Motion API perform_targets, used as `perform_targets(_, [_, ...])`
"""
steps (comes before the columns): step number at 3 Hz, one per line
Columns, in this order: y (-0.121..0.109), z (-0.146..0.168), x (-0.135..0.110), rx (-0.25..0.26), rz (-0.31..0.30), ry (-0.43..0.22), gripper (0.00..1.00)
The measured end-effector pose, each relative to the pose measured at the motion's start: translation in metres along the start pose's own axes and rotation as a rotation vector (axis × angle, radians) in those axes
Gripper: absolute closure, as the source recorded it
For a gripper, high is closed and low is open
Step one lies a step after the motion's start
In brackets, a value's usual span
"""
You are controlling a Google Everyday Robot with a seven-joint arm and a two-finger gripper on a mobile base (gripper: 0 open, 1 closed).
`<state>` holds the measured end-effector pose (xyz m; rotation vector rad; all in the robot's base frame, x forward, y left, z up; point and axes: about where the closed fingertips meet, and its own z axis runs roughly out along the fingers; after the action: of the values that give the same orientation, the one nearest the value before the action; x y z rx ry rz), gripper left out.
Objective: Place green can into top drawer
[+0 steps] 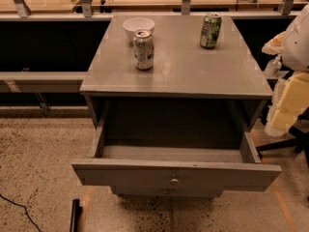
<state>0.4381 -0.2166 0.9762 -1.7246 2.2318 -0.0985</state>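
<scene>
The green can [210, 31] stands upright on the back right of the grey cabinet top [193, 71]. The top drawer [120, 174] is pulled fully out towards me. Its front panel carries a small round knob [174, 181], and its inside shows nothing in it. My gripper is in view at the right edge. It and white and cream parts of my arm [292, 93] show at the right edge, to the right of the cabinet and well apart from the can.
A paler silver-white can [143, 50] stands left of centre on the cabinet top, with a white bowl [138, 27] just behind it. The lower drawer front [145, 191] shows under the open drawer. A black object [75, 215] and a cable lie on the floor at the lower left.
</scene>
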Motion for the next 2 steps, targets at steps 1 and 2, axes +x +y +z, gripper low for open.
perform_targets(1, [0.000,0.000,0.000,0.000,0.000,0.000,0.00])
perform_targets(2, [-0.022,0.010,0.002,0.025,0.058,-0.079,0.00])
